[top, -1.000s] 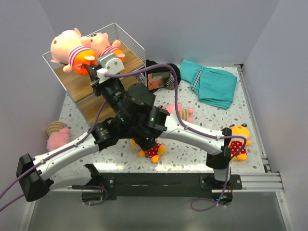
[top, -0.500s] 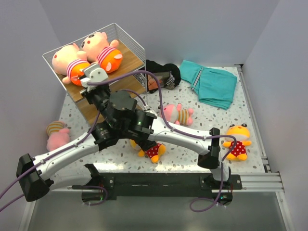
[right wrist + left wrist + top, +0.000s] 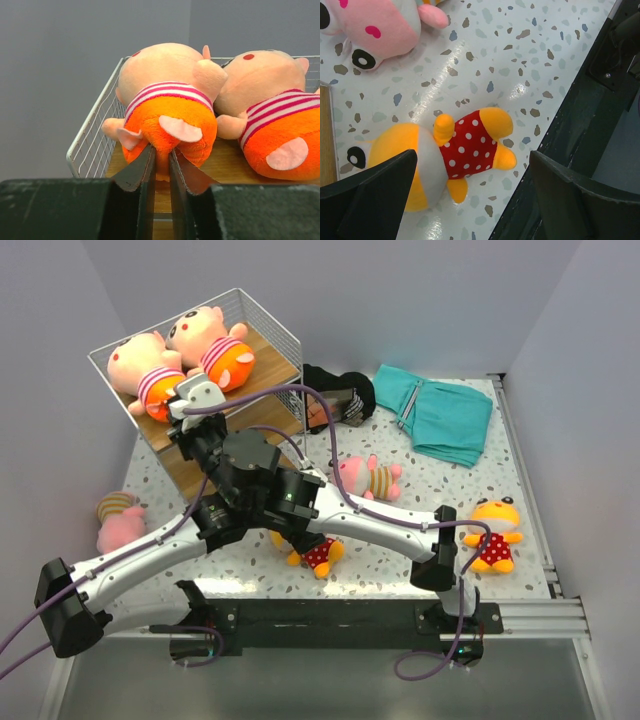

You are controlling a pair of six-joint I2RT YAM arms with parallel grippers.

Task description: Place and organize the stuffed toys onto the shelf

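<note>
Shelf (image 3: 270, 356): white wire-mesh sides and light brown boards; stands at the far left of the table.
Left shelf toy (image 3: 167, 100): pale pink head, pink-striped top, orange shorts; lies on the top board.
Right shelf toy (image 3: 272, 112): dressed alike; touches the first on its right.
Right gripper (image 3: 161, 152): at the left shelf toy's shorts, fingers a narrow slit apart; whether they pinch the plush cannot be told.
Left gripper (image 3: 472, 157): spread wide, holding nothing, above the dotted toy.
Dotted toy (image 3: 470, 142): orange-yellow head, red white-dotted outfit; lies on the table near the arm bases.
Pink striped toy (image 3: 365, 478): on the table, just beyond it.
Second dotted toy (image 3: 490, 532): near right.
Pink toy (image 3: 118, 525): near left.
</note>
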